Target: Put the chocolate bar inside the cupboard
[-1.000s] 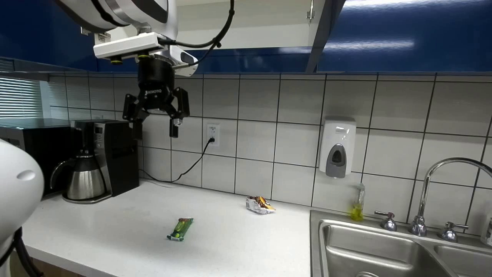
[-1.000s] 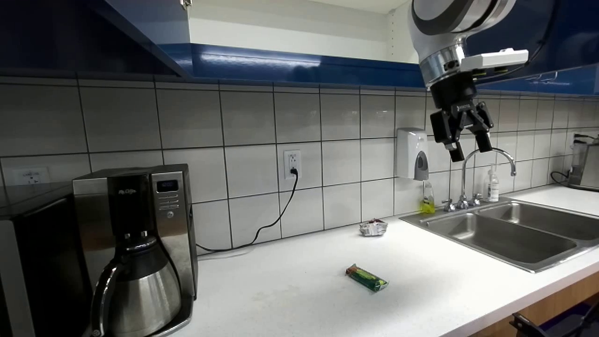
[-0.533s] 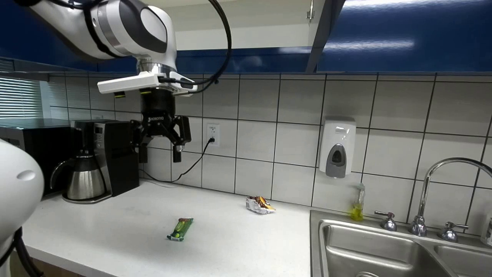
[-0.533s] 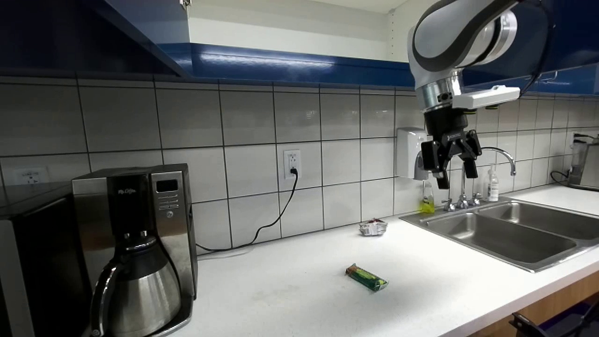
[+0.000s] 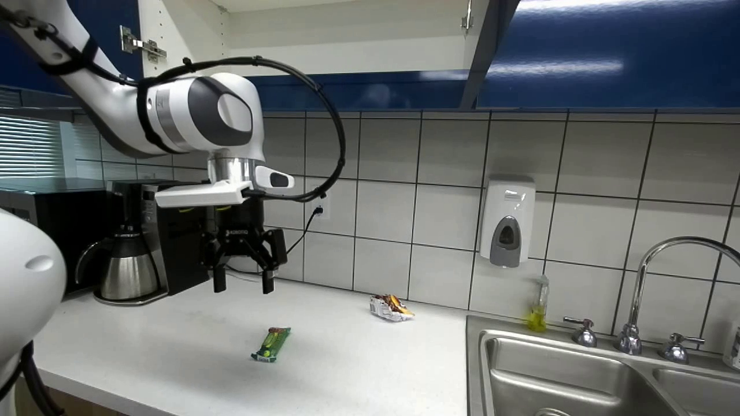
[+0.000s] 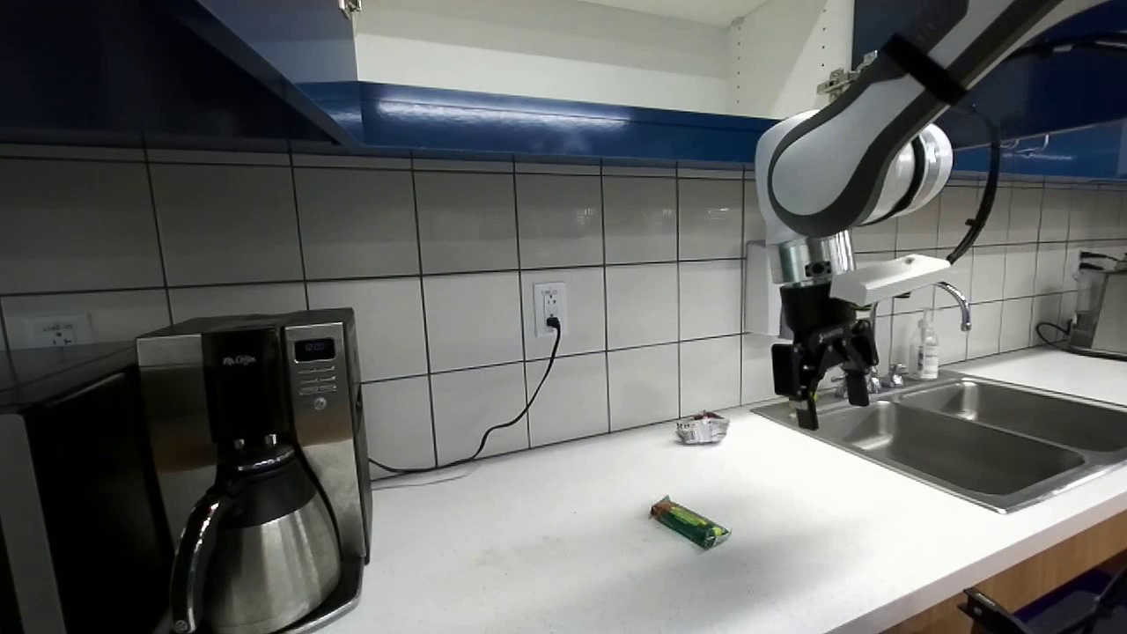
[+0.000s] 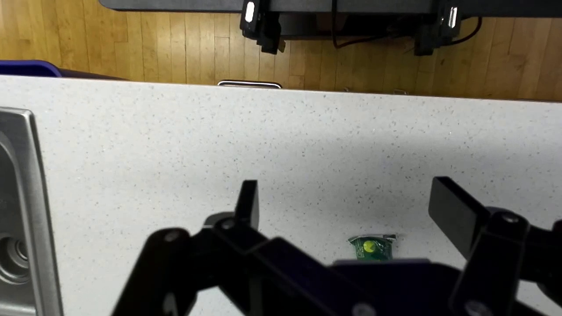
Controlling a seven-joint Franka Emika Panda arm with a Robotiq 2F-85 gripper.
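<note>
A pale tiled wall (image 5: pixel 384 208) is being fronted by a long white worktop (image 5: pixel 347 375), while the cupboard (image 5: pixel 358 49) is being shown open overhead, its white interior being flanked in both exterior views by glossy dark blue doors (image 5: pixel 113 29) swung outward. A white-and-grey robot arm (image 6: pixel 836 158) is being held out above the worktop, its end being angled downward. A double steel sink (image 5: pixel 474 370) is being framed by the worktop, and, well apart from it, a black-and-steel coffee maker (image 6: pixel 246 396) is being supported near the wall, a metal carafe (image 6: pixel 277 563) being seated on its base. A curved chrome faucet (image 5: pixel 636 289) is being carried by the sink's rear edge, and a white soap dispenser (image 5: pixel 509 221) is being borne by the wall nearby. The black fingers (image 5: pixel 267 282) are being held wide apart, their tips being pointed down above the worktop. A clear bottle of yellow liquid (image 5: pixel 537 316) is being backed by the wall below the dispenser. A small multicoloured item (image 5: pixel 390 308) is being borne by the worktop near the wall. The green-wrapped chocolate bar (image 6: pixel 691 522) is being supported flat on the worktop, lower than the fingers and apart from them, with the multicoloured item being seen closer to the wall. In the wrist view, one end of the bar is being framed between the two fingers, the rest being hidden.
</note>
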